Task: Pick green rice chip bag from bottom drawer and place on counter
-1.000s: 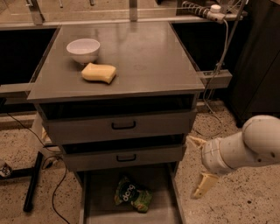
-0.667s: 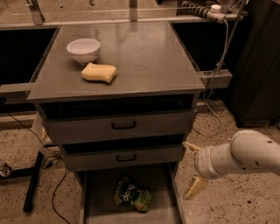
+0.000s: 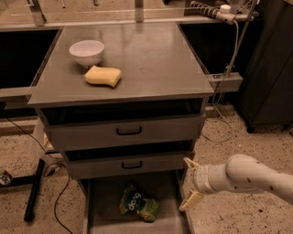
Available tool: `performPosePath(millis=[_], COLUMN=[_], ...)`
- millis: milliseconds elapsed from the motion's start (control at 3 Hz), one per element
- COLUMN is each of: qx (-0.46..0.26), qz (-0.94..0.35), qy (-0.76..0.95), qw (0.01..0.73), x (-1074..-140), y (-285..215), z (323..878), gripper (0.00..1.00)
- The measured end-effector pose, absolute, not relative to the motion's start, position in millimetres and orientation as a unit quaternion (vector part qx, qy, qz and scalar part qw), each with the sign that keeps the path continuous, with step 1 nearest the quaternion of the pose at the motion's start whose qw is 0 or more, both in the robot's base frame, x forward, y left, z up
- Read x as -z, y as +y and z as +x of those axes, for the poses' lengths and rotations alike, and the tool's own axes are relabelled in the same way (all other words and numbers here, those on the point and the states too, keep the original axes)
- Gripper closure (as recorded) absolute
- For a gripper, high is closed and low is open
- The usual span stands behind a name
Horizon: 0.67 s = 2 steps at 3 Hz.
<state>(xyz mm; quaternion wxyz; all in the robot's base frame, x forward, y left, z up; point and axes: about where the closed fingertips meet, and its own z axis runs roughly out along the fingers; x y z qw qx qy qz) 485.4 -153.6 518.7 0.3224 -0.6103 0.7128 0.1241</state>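
The green rice chip bag lies flat in the open bottom drawer, near its middle. My gripper is open and empty, its two tan fingers spread one above the other at the drawer's right rail, to the right of the bag and apart from it. The white arm reaches in from the right. The counter is the grey top of the cabinet above.
A white bowl and a yellow sponge sit on the counter's left part. Two black-handled drawers stand slightly ajar above the bottom drawer. A black stand leg and cables lie on the floor at left. A power strip hangs at back right.
My arm and gripper have moved down and slightly left, toward the right side of the bottom drawer. The bag has not moved.
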Motion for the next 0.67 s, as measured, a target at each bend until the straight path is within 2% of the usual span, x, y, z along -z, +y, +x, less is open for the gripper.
performPosePath(millis=[667], qx=[-0.15], qz=[-0.61], qy=[0.712], qw=[0.314], x=[-489], y=[-139], z=[487], gripper=[0.0])
